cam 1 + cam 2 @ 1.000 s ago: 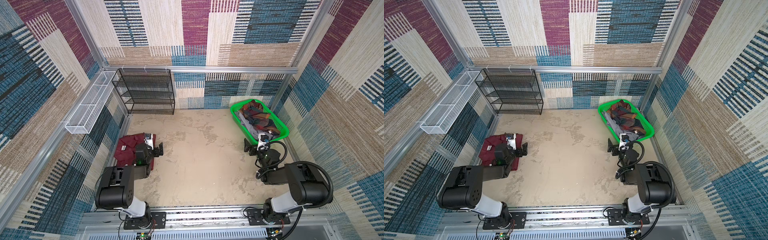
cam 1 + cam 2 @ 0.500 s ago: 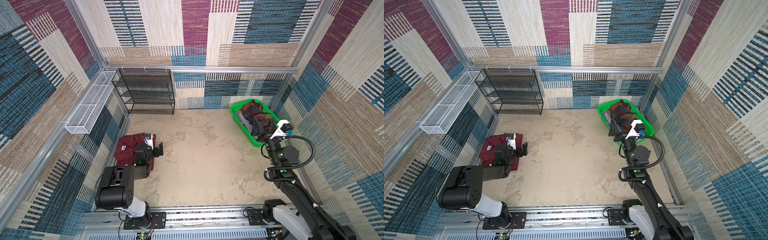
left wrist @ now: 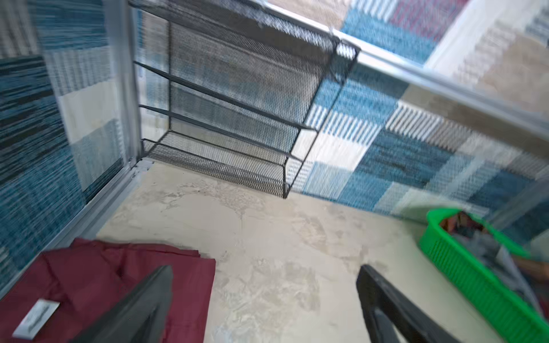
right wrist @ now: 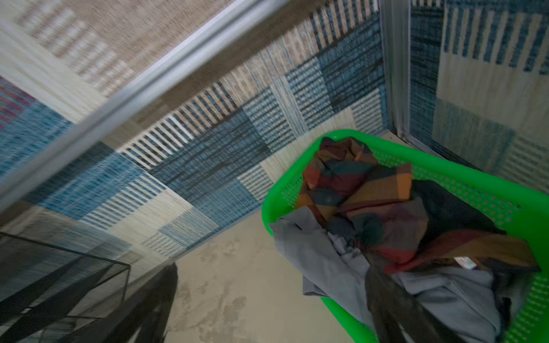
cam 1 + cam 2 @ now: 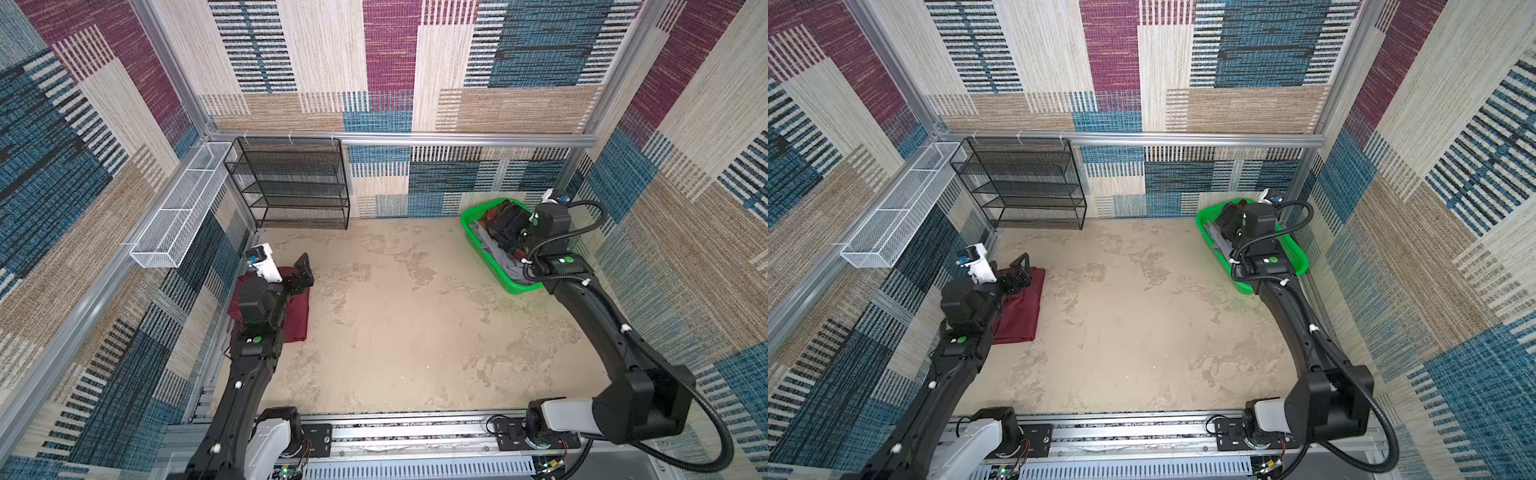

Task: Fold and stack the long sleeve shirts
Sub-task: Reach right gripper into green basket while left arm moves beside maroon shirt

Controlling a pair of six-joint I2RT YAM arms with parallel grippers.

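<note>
A maroon shirt (image 5: 297, 307) (image 5: 1022, 309) lies folded flat on the floor at the left, its white label (image 3: 35, 317) showing in the left wrist view. My left gripper (image 5: 297, 276) (image 3: 264, 270) hovers over the shirt's far right corner, open and holding nothing. A green basket (image 5: 490, 268) (image 4: 276, 193) at the back right holds a crumpled plaid shirt (image 4: 365, 202) on top of a grey shirt (image 5: 496, 253) (image 4: 320, 261) that spills over the rim. My right gripper (image 5: 509, 226) (image 4: 271, 270) hangs open just above the basket, one finger over the grey cloth.
A black mesh shelf rack (image 5: 291, 187) stands against the back wall at the left. A white wire basket (image 5: 178, 212) is fixed to the left wall. Bare sandy floor (image 5: 415, 324) spreads between the arms. A metal rail (image 5: 415, 432) carries both arm bases in front.
The right arm rose from the floor by the basket's near end and reached out over the basket. The left arm lifted and stretched forward over the maroon shirt. Both grippers stayed open.
</note>
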